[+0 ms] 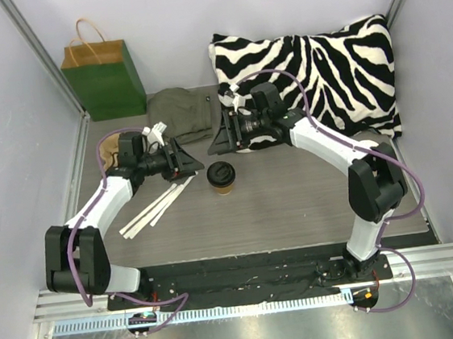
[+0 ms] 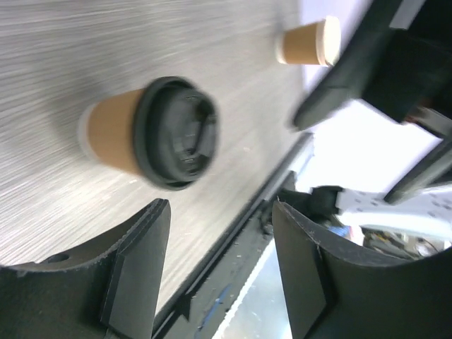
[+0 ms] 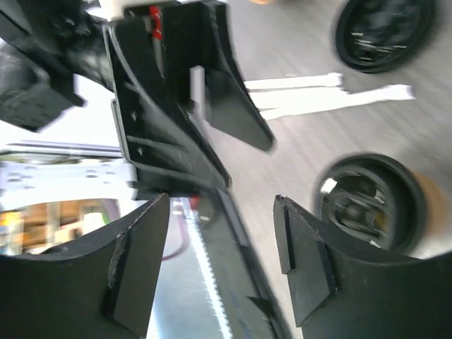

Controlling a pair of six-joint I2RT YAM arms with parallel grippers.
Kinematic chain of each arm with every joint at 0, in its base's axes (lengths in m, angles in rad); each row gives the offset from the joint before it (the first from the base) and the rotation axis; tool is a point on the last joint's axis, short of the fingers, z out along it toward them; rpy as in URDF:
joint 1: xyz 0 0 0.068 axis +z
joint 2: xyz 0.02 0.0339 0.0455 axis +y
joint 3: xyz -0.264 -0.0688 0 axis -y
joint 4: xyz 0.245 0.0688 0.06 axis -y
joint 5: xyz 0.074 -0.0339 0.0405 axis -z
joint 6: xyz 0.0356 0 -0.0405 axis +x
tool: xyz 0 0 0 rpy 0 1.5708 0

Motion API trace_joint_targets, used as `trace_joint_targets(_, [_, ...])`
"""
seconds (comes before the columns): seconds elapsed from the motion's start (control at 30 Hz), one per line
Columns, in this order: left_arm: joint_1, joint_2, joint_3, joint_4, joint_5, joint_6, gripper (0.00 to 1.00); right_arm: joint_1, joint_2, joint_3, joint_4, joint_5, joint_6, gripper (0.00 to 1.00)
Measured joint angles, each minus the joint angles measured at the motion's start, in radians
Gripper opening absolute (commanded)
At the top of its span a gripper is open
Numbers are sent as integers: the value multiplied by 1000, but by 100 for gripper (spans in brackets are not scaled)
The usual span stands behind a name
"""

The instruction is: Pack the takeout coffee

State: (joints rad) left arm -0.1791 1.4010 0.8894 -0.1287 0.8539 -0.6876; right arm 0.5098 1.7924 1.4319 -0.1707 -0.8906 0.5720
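Black fingers of the left gripper (image 2: 219, 208) stand spread with nothing between them. The right gripper (image 3: 220, 205) is likewise parted and holds nothing. The two face each other well above the table (image 1: 295, 203), tips near but apart.

Just beside both stands the coffee (image 1: 222, 177), upright on the grey tabletop with its black lid on. It is free of either gripper and a little nearer the arm bases than their tips.

The left wrist view shows a lidless cup (image 2: 307, 42) farther off, beside the right gripper. The right wrist view shows a loose lid (image 3: 385, 32) and white strips (image 3: 311, 95) beyond the coffee; the strips lie on the table beside the left forearm.

A tan tray (image 1: 105, 154) peeks out behind the left arm. At the back are a green bag (image 1: 105, 78) upright at left, an olive cloth (image 1: 180, 114) in the middle and a zebra pillow (image 1: 313, 71) at right.
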Motion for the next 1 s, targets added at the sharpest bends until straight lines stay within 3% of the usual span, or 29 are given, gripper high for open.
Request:
trace_joint_targets(0.1, [11, -4, 4, -64, -45, 35, 66, 2, -33, 10, -122, 94, -113, 71])
trace_joint_targets(0.17, [19, -4, 4, -91, -56, 47, 67, 2, -35, 10, -196, 149, -179, 83])
trace_joint_targets(0.23, [30, -4, 7, -117, -63, 64, 79, 5, -35, -3, -268, 206, -259, 90])
trace_joint_targets(0.33, [61, -3, 21, -148, -64, 82, 88, 7, -31, -26, -360, 265, -398, 91])
trace_joint_targets(0.7, [225, 19, 103, -196, -38, 98, 90, 94, 89, 1, -456, 399, -810, 91])
trace_joint_targets(1.0, [286, -9, 99, -251, -37, 126, 90, 159, 200, 104, -456, 376, -947, 91])
